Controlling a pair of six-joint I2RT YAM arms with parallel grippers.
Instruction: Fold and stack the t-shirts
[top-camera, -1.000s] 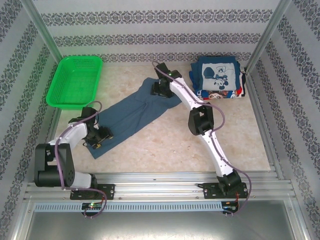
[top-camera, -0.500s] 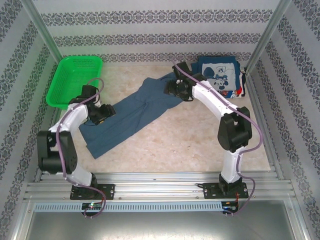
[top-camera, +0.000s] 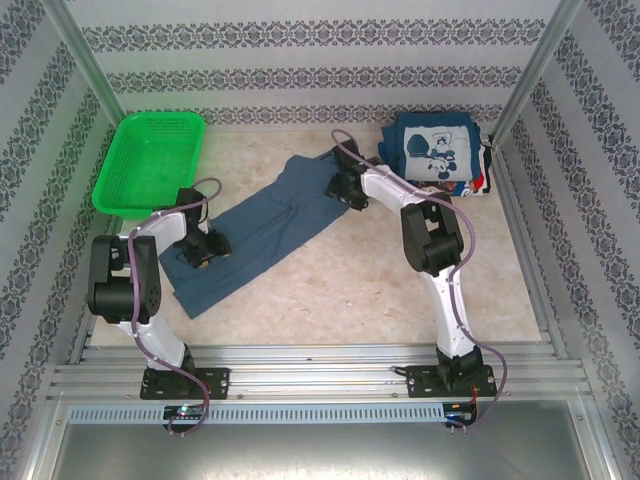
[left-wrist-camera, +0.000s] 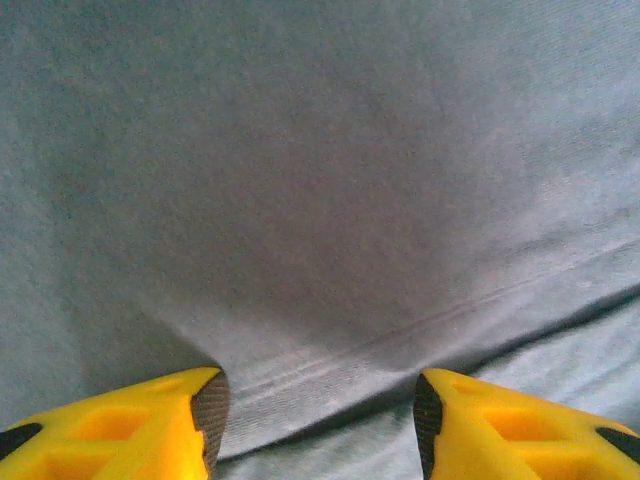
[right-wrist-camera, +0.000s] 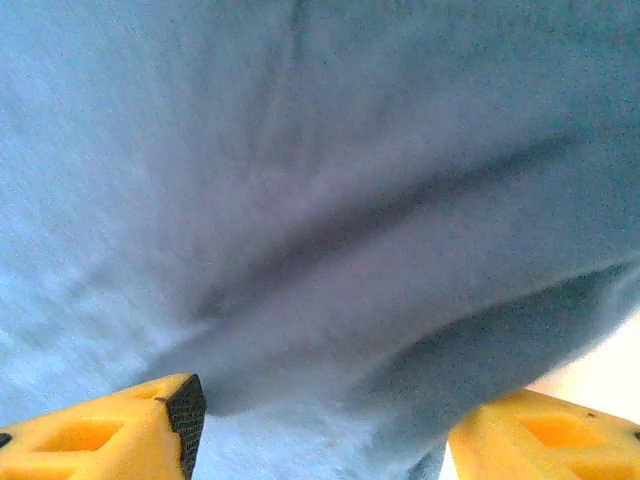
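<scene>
Both arms have shifted in the last half second. The left gripper (top-camera: 205, 248) has dropped back toward the near edge of the table (top-camera: 370, 280) and sits low on the shirt's near end. The right gripper (top-camera: 345, 188) has slid a little left, away from the stack, and the cloth it had lifted there has sunk flatter.

The slate-blue shirt (top-camera: 262, 232) lies spread in a long diagonal band from near the left edge up toward the middle of the far edge. It is creased and uneven, with a darker fold along its centre. The left wrist view shows the plain matte weave (left-wrist-camera: 320, 200), and a stitched hem ridge crosses between the fingertips. The left gripper (left-wrist-camera: 320, 412) has its yellow fingers (left-wrist-camera: 170, 420) apart, tips down against the fabric, with nothing clamped. The right wrist view shows the cloth (right-wrist-camera: 300, 150) bulging in soft folds. The right gripper (right-wrist-camera: 320, 425) also stands apart, and the fabric humps up between its fingers (right-wrist-camera: 120, 430). None of it is pinched.

The folded navy shirts (top-camera: 436, 152), with a white cartoon mouse on top, are stacked in the far right corner. A green basket (top-camera: 108, 188) sits in the far left corner.
</scene>
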